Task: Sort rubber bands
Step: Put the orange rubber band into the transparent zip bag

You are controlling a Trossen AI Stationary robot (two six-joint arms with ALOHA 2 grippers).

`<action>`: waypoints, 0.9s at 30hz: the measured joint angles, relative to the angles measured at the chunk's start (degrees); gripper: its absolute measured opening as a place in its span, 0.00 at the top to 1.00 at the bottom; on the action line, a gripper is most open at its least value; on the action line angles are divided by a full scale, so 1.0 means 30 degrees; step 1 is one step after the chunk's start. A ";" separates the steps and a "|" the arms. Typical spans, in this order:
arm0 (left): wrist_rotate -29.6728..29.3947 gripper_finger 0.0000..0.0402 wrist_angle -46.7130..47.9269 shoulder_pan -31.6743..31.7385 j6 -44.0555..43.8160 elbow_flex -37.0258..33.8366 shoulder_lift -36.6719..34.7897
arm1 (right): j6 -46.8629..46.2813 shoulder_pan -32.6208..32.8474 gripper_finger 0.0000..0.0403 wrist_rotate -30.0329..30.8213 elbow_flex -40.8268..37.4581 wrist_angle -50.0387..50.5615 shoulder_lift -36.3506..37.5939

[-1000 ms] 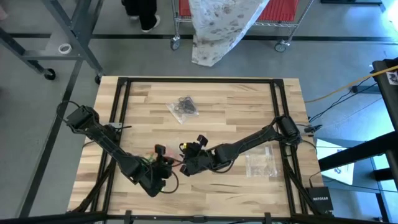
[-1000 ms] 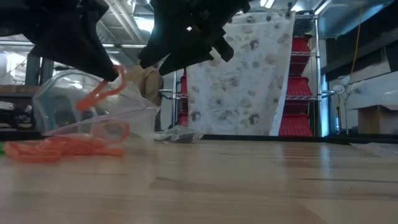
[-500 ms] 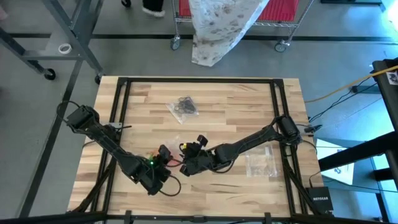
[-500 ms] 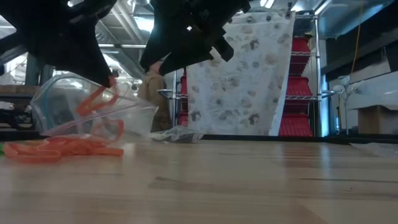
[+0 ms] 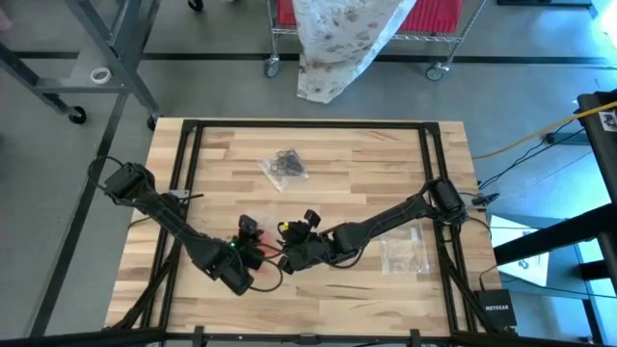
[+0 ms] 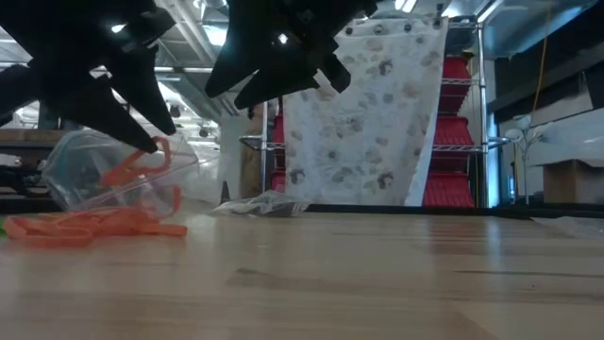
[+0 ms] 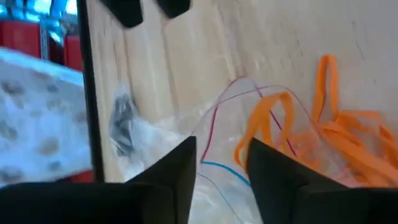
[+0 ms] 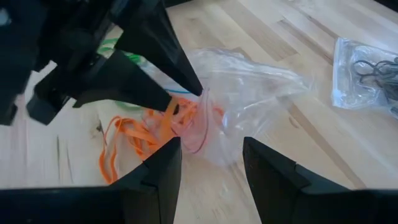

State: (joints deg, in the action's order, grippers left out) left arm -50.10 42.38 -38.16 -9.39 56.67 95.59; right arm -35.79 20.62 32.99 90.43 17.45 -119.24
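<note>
**Orange bands going into the bag near the bench's front edge**

The pale wooden slatted bench carried both dark arms, which met near the middle of its front edge. A clear plastic bag holding black bands lay toward the back edge, and an empty-looking clear bag sat near the right edge. The open clear plastic bag between the arms was soft and crumpled.

The left gripper stood at the bag's mouth, fingers parted, an orange loop draped at one fingertip; whether it gripped it I cannot tell. The right gripper hovered just beside the bag, fingers apart, holding nothing.

The thin orange-red rubber bands lay tangled on the wood and partly inside the bag, with green bands beside them. They looked light, limp and clingy, best pinched at a single strand. Open room lay toward the back and right edges.
</note>
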 joint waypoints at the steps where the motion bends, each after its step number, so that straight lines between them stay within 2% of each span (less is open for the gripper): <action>1: 0.0095 0.66 0.0169 -0.0063 -0.0808 0.0083 0.0000 | 0.0000 0.0000 0.59 0.0000 0.0000 0.0007 0.0000; 6: 0.1097 0.59 0.0182 -0.0290 -0.4163 0.0957 0.0000 | 0.0012 0.0007 0.59 -0.0207 0.0000 0.0055 0.0000; 13: 0.1400 0.57 0.0347 -0.0281 -0.7837 0.1899 0.0000 | 0.0007 0.0007 0.59 -0.0215 0.0000 0.0051 0.0000; 18: 0.1395 0.59 0.3247 0.0319 -0.9858 0.2219 0.0003 | 0.0022 0.0007 0.59 -0.0525 0.0000 0.0073 0.0007; 27: 0.1372 0.61 0.3440 0.0633 -0.8525 0.2219 0.0007 | 0.0022 0.0007 0.59 -0.0561 0.0000 0.0014 0.0007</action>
State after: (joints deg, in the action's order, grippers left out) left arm -45.98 52.70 -36.26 -34.96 63.33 95.61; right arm -35.72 20.64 31.31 90.43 17.50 -119.22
